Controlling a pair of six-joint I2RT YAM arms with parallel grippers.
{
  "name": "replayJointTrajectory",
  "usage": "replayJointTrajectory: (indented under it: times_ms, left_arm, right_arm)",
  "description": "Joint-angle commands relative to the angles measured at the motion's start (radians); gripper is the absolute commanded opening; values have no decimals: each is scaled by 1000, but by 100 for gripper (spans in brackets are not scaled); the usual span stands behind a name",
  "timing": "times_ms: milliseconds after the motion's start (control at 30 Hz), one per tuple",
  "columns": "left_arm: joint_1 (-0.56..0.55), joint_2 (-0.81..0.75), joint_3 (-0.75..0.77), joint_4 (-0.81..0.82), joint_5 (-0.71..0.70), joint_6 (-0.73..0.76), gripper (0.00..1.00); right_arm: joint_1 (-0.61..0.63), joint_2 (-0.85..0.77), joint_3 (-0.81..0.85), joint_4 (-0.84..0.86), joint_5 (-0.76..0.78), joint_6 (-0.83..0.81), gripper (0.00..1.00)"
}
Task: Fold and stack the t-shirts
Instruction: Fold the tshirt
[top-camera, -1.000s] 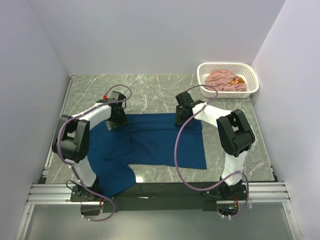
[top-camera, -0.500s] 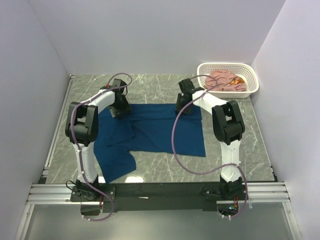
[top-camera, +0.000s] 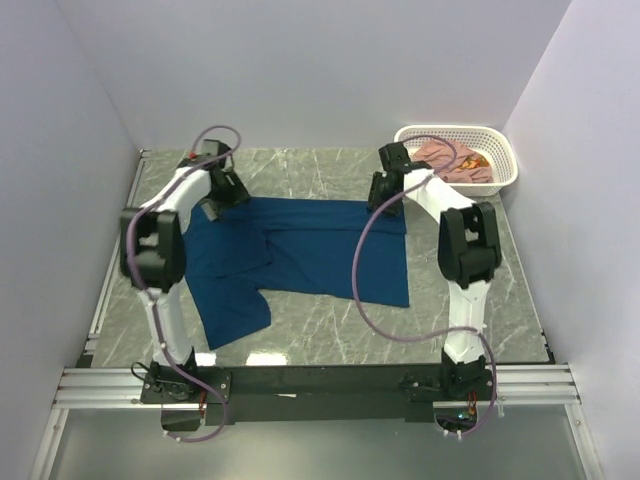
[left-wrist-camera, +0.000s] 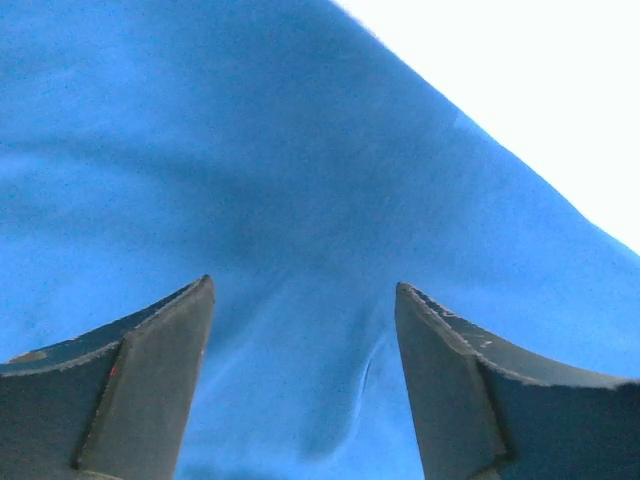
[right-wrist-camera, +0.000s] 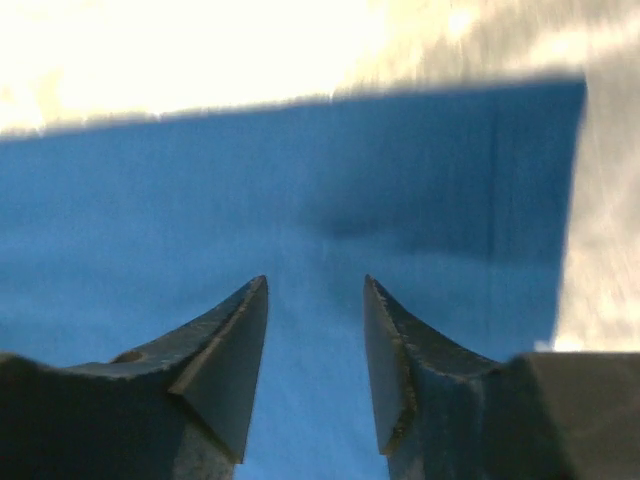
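A navy t-shirt (top-camera: 300, 255) lies spread flat on the marble table, one sleeve hanging toward the near left. My left gripper (top-camera: 215, 203) sits at the shirt's far left corner. In the left wrist view it (left-wrist-camera: 302, 285) stands open over blue cloth (left-wrist-camera: 250, 180), nothing pinched. My right gripper (top-camera: 384, 198) is at the far right corner. Its jaws (right-wrist-camera: 315, 280) are open above the cloth (right-wrist-camera: 300, 180), near the shirt's edge. A pink t-shirt (top-camera: 455, 160) lies crumpled in the basket.
A white perforated basket (top-camera: 457, 131) stands at the far right corner of the table. Grey walls close in the left, back and right. Bare marble (top-camera: 300, 165) shows beyond the shirt's far edge and along the near edge.
Both arms have stretched farther from their bases, and the shirt's far edge has slid with them toward the back. Both pairs of jaws have widened.
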Motion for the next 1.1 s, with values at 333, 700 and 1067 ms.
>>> replayJointTrajectory:
  times_ms: [333, 700, 1067]
  left_arm:
    - [244, -705, -612, 9, -20, 41, 82]
    - [319, -712, -809, 93, -38, 64, 73]
    - [318, -537, -775, 162, -38, 82, 63]
  right_arm:
    - [58, -662, -688, 76, 56, 22, 59]
    - [58, -910, -981, 126, 33, 40, 59]
    - [54, -982, -1040, 116, 53, 44, 57]
